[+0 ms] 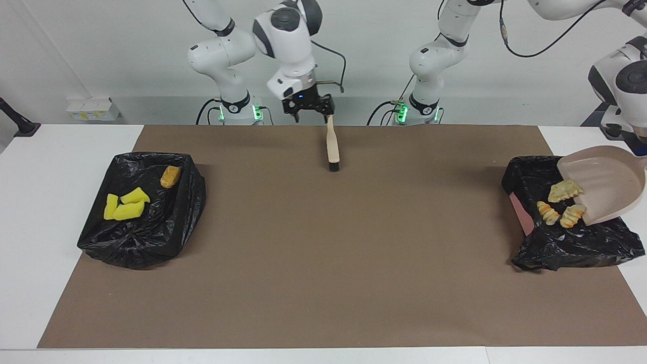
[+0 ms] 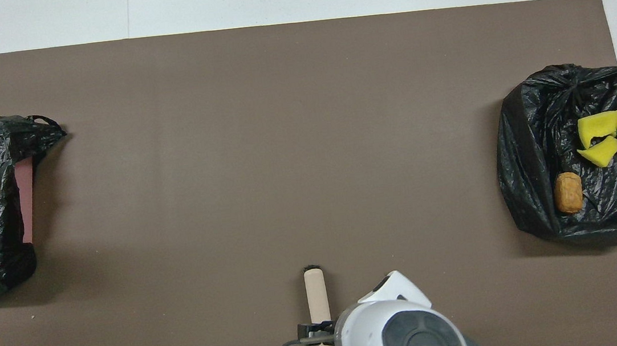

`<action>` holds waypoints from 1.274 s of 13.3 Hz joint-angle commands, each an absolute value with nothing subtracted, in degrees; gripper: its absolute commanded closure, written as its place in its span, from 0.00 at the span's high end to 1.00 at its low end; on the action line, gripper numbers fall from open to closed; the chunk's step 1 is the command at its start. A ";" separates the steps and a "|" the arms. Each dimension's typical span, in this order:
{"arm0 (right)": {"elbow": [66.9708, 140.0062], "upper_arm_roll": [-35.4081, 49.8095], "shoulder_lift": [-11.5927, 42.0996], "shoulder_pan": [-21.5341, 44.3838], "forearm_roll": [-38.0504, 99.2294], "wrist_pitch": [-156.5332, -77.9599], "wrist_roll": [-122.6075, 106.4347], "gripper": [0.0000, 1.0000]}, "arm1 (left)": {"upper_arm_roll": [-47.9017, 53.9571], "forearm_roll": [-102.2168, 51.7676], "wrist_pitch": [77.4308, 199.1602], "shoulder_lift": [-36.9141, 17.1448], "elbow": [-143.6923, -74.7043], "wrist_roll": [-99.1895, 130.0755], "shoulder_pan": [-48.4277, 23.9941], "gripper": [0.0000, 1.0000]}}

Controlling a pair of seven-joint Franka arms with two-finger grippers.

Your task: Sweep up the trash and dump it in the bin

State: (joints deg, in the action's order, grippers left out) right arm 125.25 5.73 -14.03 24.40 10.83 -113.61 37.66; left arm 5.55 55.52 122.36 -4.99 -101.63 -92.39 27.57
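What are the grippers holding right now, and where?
The left gripper holds the dustpan by its handle end; right gripper open over the brush handle, holds nothing.

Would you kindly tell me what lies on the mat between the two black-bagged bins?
Only the brush, lying near the robots' edge; the rest of the brown mat is bare, clearest in the overhead view.

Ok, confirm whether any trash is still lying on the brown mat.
No: the yellow wedges and tan lump lie in one black-lined bin, the bread pieces in the other.
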 commanded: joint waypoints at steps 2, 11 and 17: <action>115.44 6.24 -11.08 9.88 8.18 -107.09 24.22 1.00 | 5.62 57.22 120.86 1.48 -104.41 -91.94 27.07 0.00; 87.81 5.45 -6.69 0.44 -4.55 -86.14 16.09 1.00 | 5.80 33.87 105.40 1.41 -103.27 -70.61 11.88 0.00; 84.11 4.13 -4.22 0.17 -4.13 -82.88 6.94 1.00 | 5.89 20.07 97.83 2.55 -104.06 -42.94 1.51 0.00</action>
